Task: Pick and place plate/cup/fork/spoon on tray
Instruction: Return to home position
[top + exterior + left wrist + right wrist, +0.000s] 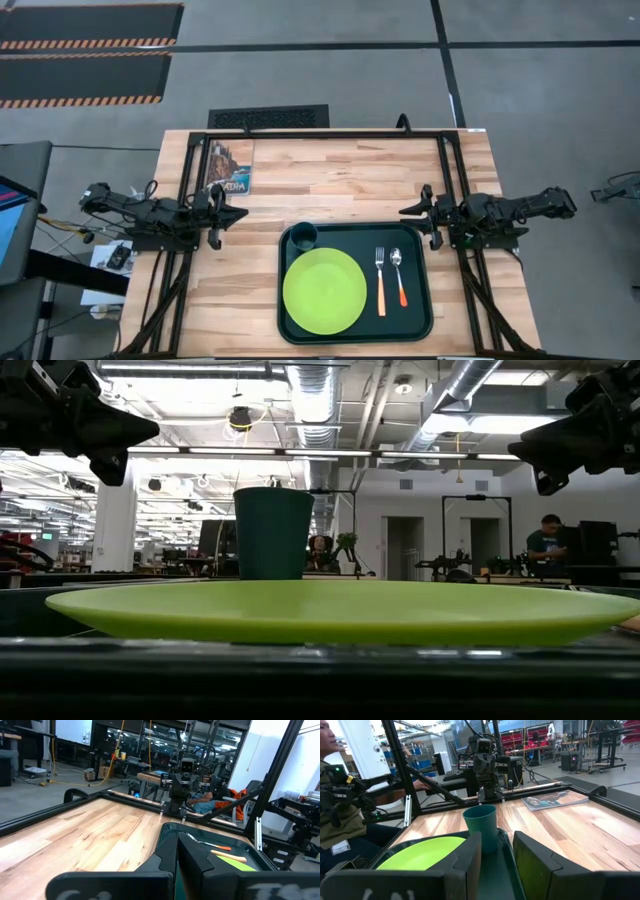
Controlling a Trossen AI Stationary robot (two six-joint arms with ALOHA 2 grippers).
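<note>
The dark green tray lies on the wooden table, toward its near edge. On the tray lie the lime-green plate, the teal cup standing upright at the far left corner, the fork and the spoon side by side at the right. My left gripper hovers left of the tray, shut and empty, as the left wrist view shows. My right gripper hovers just beyond the tray's far right corner, open and empty, and faces the cup and the plate in the right wrist view.
A booklet lies at the table's far left. A black frame's rails run along the table's far edge and both sides. Bare wood lies between the tray and the far rail. A person sits beyond the table's left side.
</note>
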